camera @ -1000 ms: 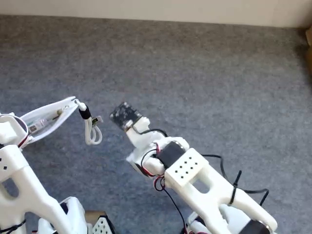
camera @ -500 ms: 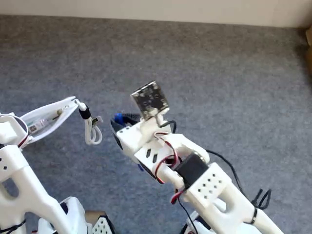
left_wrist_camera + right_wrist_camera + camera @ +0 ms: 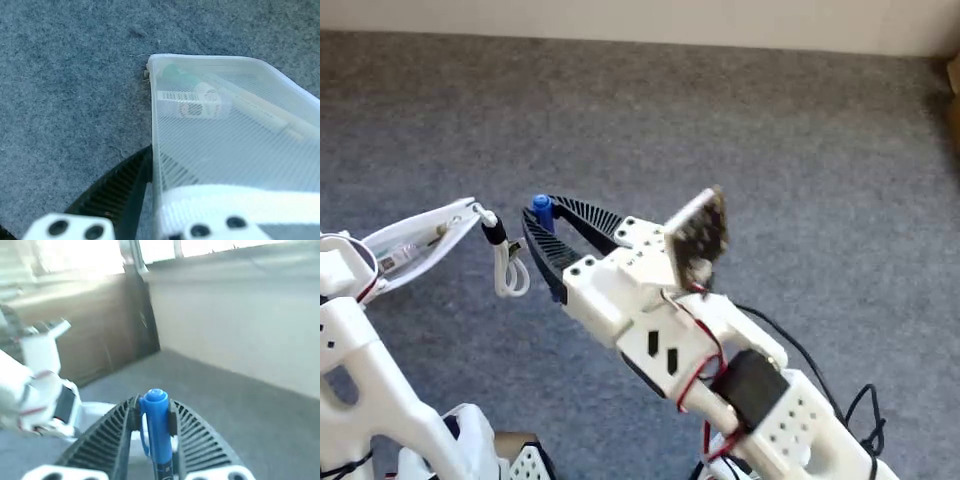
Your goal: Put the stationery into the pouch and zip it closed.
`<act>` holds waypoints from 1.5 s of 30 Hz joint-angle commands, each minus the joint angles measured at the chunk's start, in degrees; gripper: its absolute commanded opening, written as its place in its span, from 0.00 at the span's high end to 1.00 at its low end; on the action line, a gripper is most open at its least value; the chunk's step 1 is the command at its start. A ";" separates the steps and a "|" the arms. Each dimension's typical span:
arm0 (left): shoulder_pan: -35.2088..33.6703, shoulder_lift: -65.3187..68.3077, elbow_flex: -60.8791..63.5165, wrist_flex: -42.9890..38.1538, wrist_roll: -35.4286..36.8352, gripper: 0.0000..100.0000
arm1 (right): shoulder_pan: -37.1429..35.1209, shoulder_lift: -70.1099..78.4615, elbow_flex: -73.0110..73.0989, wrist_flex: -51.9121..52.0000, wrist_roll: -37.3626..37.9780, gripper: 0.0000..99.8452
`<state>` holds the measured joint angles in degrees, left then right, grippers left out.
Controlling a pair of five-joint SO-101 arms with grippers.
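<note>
A clear mesh pouch (image 3: 415, 243) is held up off the carpet at the left, and my left gripper (image 3: 152, 175) is shut on its lower edge. Several stationery items (image 3: 192, 97) lie inside it. Its zipper pull with a white loop strap (image 3: 508, 262) hangs from the pouch's right tip. My right gripper (image 3: 542, 235) is shut on a blue pen (image 3: 156, 432); the pen's cap (image 3: 541, 209) pokes out between the black fingers, a short way right of the pouch's tip. The pen stands upright in the right wrist view.
Grey carpet (image 3: 770, 150) covers the whole surface. A pale wall (image 3: 650, 20) runs along the far edge. The right arm's white body (image 3: 720, 350) fills the lower middle. The left arm's base (image 3: 360, 400) stands at the lower left.
The right arm has turned and lifted its wrist, and its gripper now points left toward the pouch tip with the blue pen in view. The pouch and left arm have stayed still.
</note>
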<state>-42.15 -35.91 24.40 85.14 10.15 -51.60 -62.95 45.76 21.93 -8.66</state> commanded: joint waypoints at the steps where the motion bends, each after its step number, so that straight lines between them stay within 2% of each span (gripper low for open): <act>1: -0.92 0.92 0.57 -1.85 0.53 1.00 | -1.98 -4.62 -3.21 -5.58 -0.62 0.99; 10: -0.92 0.92 0.57 -1.85 0.53 1.00 | -5.32 -6.29 -2.77 -21.23 -0.62 0.99; 17: -0.57 0.92 0.57 -1.85 0.53 1.00 | -9.19 -6.11 3.38 -36.88 -0.53 0.99; 21: -0.57 0.92 0.57 -1.85 0.53 1.00 | -10.15 -5.49 6.64 -42.33 -0.53 0.99; 39: -0.92 0.92 0.66 -1.85 0.53 1.00 | -10.07 25.89 6.81 -65.19 -0.26 0.99; 45: -0.66 0.92 0.57 -1.85 0.53 1.00 | -10.24 33.89 6.81 -68.09 -0.53 0.99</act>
<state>-42.15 -35.91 24.48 84.70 10.15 -61.19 -30.42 53.23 -44.35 -8.66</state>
